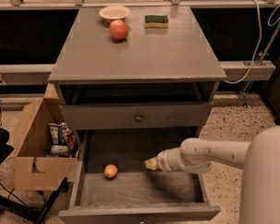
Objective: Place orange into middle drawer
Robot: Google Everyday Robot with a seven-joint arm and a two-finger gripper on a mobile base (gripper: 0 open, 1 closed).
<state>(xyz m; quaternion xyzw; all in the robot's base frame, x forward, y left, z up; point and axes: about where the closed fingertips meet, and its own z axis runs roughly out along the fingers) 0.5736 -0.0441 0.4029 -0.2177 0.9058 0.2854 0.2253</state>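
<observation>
The orange (110,171) lies on the grey floor of the open middle drawer (140,213), towards its left side and free of any hold. My gripper (151,164) reaches into the drawer from the right at the end of the white arm (210,154). It hangs just above the drawer floor, about a hand's width to the right of the orange, and does not touch it.
The upper drawer with a dark knob (138,117) is closed. On the cabinet top stand a red-and-yellow apple (118,30), a pale bowl (114,12) and a green sponge (157,21). An open cardboard box (35,148) sits on the floor to the left of the cabinet.
</observation>
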